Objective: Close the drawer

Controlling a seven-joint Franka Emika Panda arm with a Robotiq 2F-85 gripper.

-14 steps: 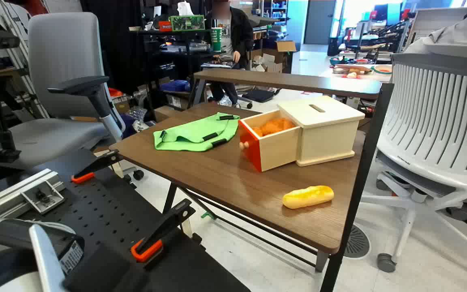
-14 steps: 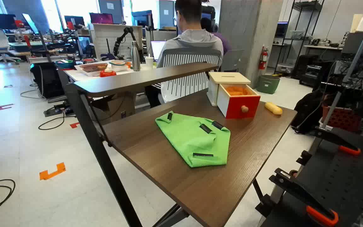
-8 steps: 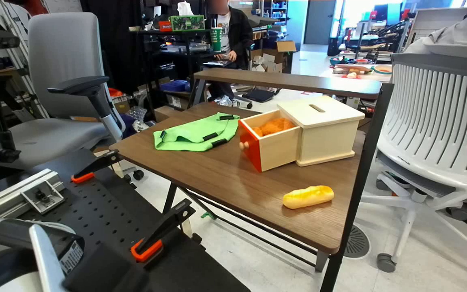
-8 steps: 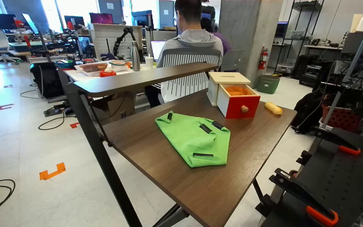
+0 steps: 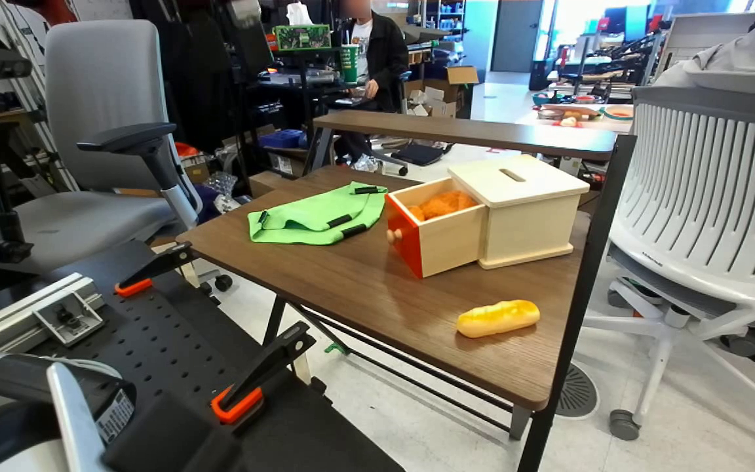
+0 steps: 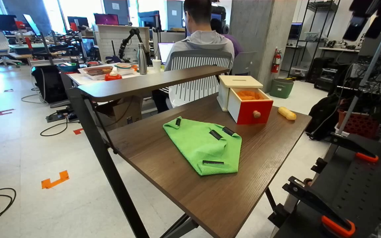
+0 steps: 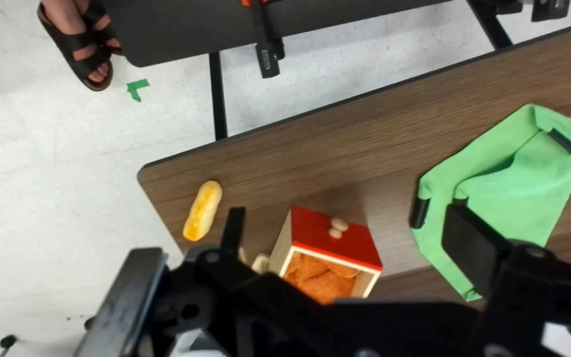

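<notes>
The drawer (image 5: 453, 242) has pale wooden sides and an orange-red front with a round wooden knob. It stands pulled well out of its cream case (image 5: 535, 219) on the brown table. Fuzzy orange stuff lies inside it. An exterior view shows the drawer's front (image 6: 254, 112) and the case (image 6: 224, 94) behind it. In the wrist view the drawer (image 7: 332, 238) appears between the fingers, below them and apart; the gripper body hides most of the case. My gripper (image 7: 352, 230) is open and empty. It also shows high at the upper right of an exterior view (image 6: 366, 29).
A yellow bread-shaped piece (image 5: 499, 319) lies near the table's end. A green cloth (image 6: 207, 145) with black strips lies on the table before the drawer. A raised shelf board (image 6: 157, 82) runs along one table side. Clamps (image 5: 266, 367) sit on the black bench.
My gripper has come into view at the top of both exterior views, high above the table. The drawer, case, cloth and yellow piece have not moved. A seated person in the background shifted.
</notes>
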